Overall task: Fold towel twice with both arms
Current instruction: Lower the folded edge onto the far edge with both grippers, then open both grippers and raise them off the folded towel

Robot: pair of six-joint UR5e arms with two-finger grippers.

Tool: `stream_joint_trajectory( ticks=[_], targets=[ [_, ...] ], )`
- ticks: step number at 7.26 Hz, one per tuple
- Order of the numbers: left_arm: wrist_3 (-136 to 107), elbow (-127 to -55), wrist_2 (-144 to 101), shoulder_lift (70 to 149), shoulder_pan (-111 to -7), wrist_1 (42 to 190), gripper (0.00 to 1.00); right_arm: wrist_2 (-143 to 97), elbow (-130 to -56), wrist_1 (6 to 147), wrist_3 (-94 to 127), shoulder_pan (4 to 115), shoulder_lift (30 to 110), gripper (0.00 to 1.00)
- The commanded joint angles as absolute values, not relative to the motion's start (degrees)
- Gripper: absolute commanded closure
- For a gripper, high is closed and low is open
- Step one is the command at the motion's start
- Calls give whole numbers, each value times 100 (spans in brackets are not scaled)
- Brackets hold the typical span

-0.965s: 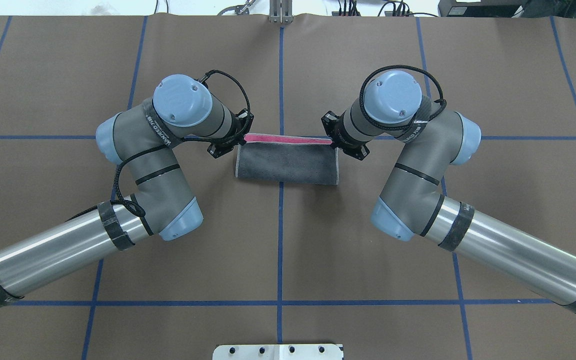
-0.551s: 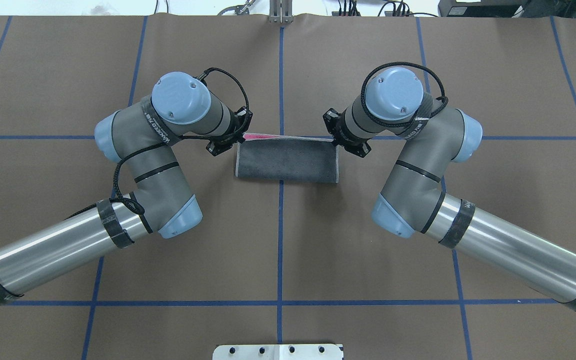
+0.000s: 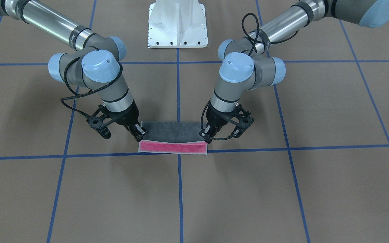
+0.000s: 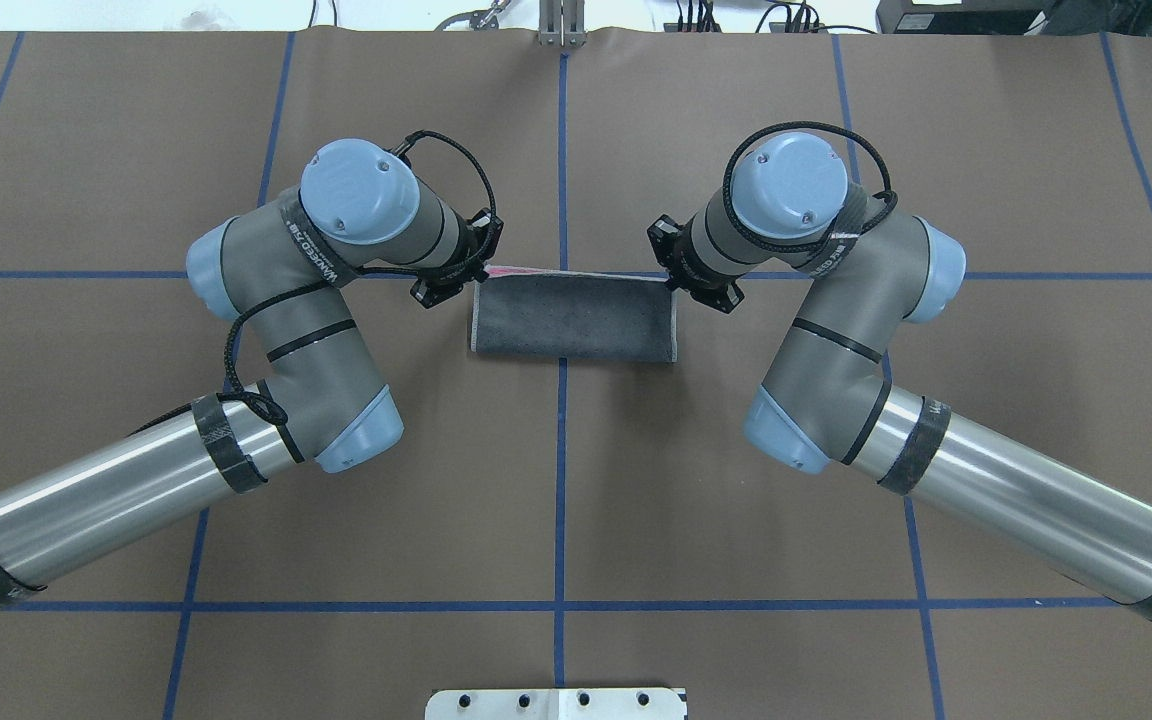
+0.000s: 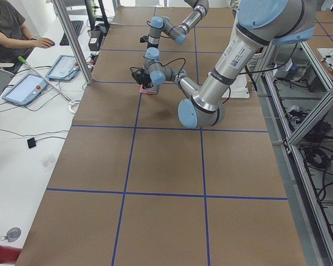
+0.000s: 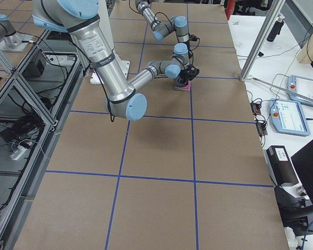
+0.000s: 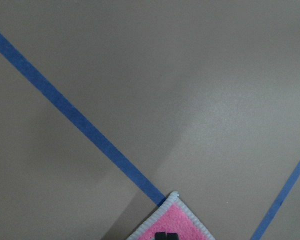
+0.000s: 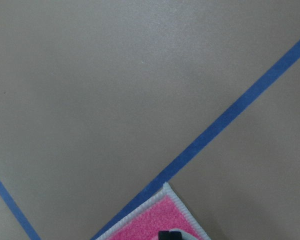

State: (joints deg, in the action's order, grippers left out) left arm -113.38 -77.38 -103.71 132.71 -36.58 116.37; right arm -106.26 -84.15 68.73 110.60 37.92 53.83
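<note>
The towel (image 4: pixel 574 318) lies folded in half at the table's middle, dark grey face up, with a thin pink strip (image 3: pixel 172 147) of its lower layer showing along the far edge. My left gripper (image 3: pixel 207 137) is shut on one far corner of the grey top layer. My right gripper (image 3: pixel 139 135) is shut on the other far corner. In the overhead view both wrists hide most of the fingers. Each wrist view shows a pink towel corner (image 7: pixel 172 224) (image 8: pixel 155 221) with light edging, lying over a blue tape line, and a black fingertip (image 7: pixel 166 235) at the bottom edge.
The white bolted pedestal (image 3: pixel 177 23) stands at the robot's side of the brown mat, which carries a grid of blue tape lines (image 4: pixel 561 480). Beyond the table's far edge are a person at a desk (image 5: pixel 11 33), control tablets (image 5: pixel 28 88) and aluminium posts (image 6: pixel 261 36).
Both grippers have carried the grey top layer's edge slightly away from the robot. The pink strip seen from overhead has narrowed from a strip to a sliver.
</note>
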Motion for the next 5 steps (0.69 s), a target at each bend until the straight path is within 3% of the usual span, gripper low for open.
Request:
stream_joint_trajectory(
  ticks=[1,2,4,5],
  targets=[
    [-11329,-7639,-10371,13271,-3656,11741,85,-10626,-8394,6873,11057,3788,5379,100],
    [-11329,-7498,-10371,13271,-3656,11934,49,-10626,-8359,6873,11057,3788,5362,66],
    [-11303,-7427,-10371,13271,-3717,11997,0,-10626,-8271,6873,11065,3823,5248,1],
    [-11294,-7435,-10371,13280,-3761,12006,0,-10626,-8279,6864,11074,3849,5230,0]
  ],
)
